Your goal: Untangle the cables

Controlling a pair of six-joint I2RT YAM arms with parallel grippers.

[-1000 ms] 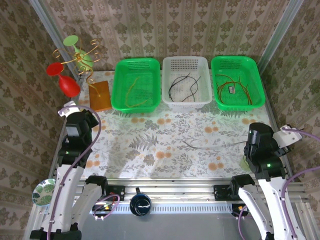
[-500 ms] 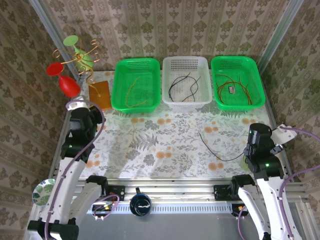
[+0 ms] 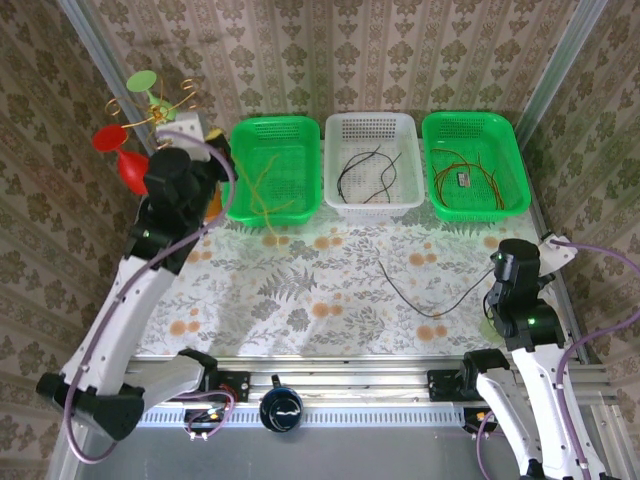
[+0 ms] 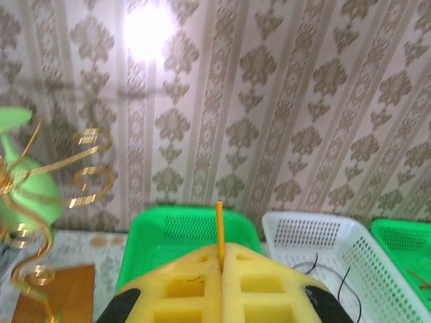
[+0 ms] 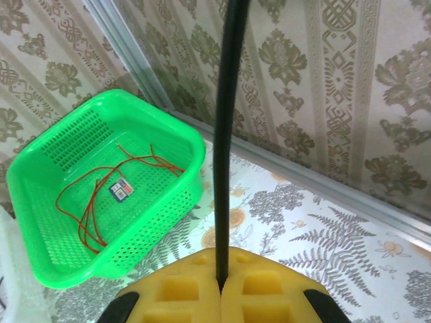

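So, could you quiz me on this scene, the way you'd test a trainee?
1. True or false: the right gripper is shut on a black cable.
2. Pick one: the cables lying in the right green basket are A) black, B) red-orange, C) blue.
3. In a few words: what does the left gripper pinch between its pads?

Key
1. True.
2. B, the red-orange cables.
3. A thin yellow-orange cable, standing up from the closed pads.
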